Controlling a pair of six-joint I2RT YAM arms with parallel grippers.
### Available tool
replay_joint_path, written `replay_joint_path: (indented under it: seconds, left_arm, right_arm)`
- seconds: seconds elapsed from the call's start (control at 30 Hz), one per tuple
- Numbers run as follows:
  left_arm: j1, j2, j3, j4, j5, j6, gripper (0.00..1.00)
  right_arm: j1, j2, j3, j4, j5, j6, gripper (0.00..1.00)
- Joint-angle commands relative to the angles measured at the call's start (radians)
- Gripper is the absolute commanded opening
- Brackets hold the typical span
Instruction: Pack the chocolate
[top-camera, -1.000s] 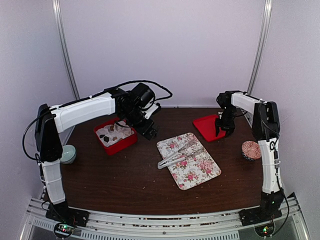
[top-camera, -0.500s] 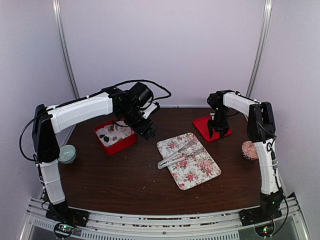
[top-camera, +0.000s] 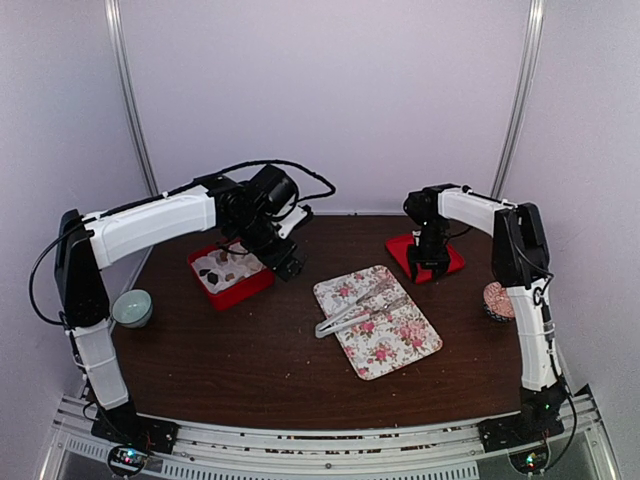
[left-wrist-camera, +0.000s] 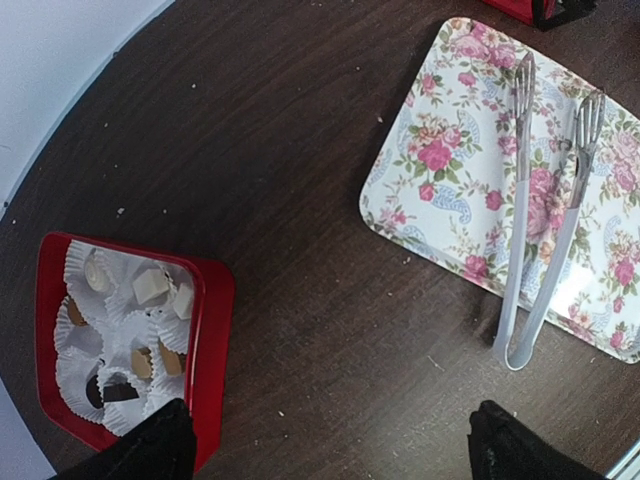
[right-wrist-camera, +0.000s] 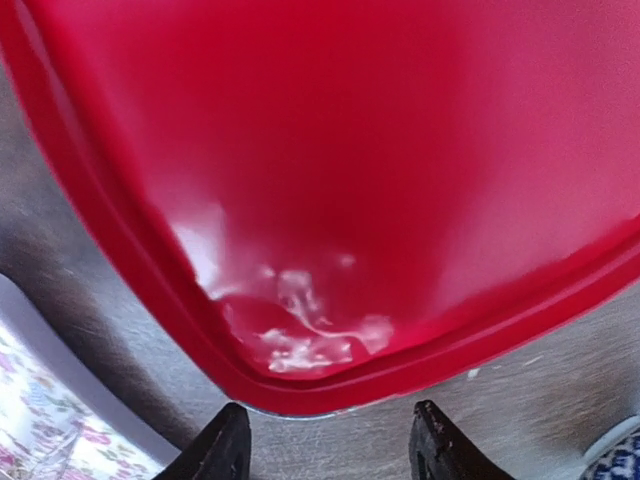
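The chocolate (left-wrist-camera: 150, 287) lies as small tan and dark lumps (left-wrist-camera: 118, 392) in white paper cups inside a red box (left-wrist-camera: 215, 330). In the top view the box (top-camera: 252, 288) sits at the back left. My left gripper (top-camera: 287, 262) hovers just right of it, open and empty; its fingertips (left-wrist-camera: 150, 450) show far apart above bare table. My right gripper (top-camera: 429, 266) is open and empty right over the near edge of a red lid (top-camera: 399, 250), which fills the right wrist view (right-wrist-camera: 330, 150). Neither gripper touches the chocolate.
A floral tray (top-camera: 400, 345) lies in the middle with metal tongs (top-camera: 352, 308) on it; both show in the left wrist view (left-wrist-camera: 440, 150), tongs (left-wrist-camera: 545, 260). A pink patterned cup (top-camera: 501, 299) stands at the right, a pale green bowl (top-camera: 132, 306) at the left edge.
My right gripper has moved left across the red lid toward its near-left part. My left arm has drawn slightly left and back beside the red box.
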Motion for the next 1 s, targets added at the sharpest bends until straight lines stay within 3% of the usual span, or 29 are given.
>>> replay_joint_path:
  seconds: [0.0,0.23,0.43,0.73,0.97]
  left_arm:
    - [0.011,-0.048,-0.024,0.047,-0.008,0.019,0.98]
    - [0.013,-0.067,-0.051,0.053,-0.001,0.023,0.98]
    - [0.017,-0.081,-0.074,0.056,0.002,0.023,0.98]
    - [0.024,-0.092,-0.082,0.050,0.001,0.030,0.98]
    - [0.027,-0.101,-0.081,0.040,-0.005,0.027,0.98]
  right_arm:
    - [0.024,-0.027,-0.121,0.070,-0.056,0.058,0.55]
    - [0.028,-0.093,-0.144,0.129,-0.137,0.064,0.55]
    - [0.025,-0.194,-0.085,0.181,-0.095,0.037,0.57]
    - [0.029,-0.068,0.034,0.176,-0.097,0.003,0.56]
    - [0.030,-0.002,0.080,0.171,-0.004,-0.027,0.54]
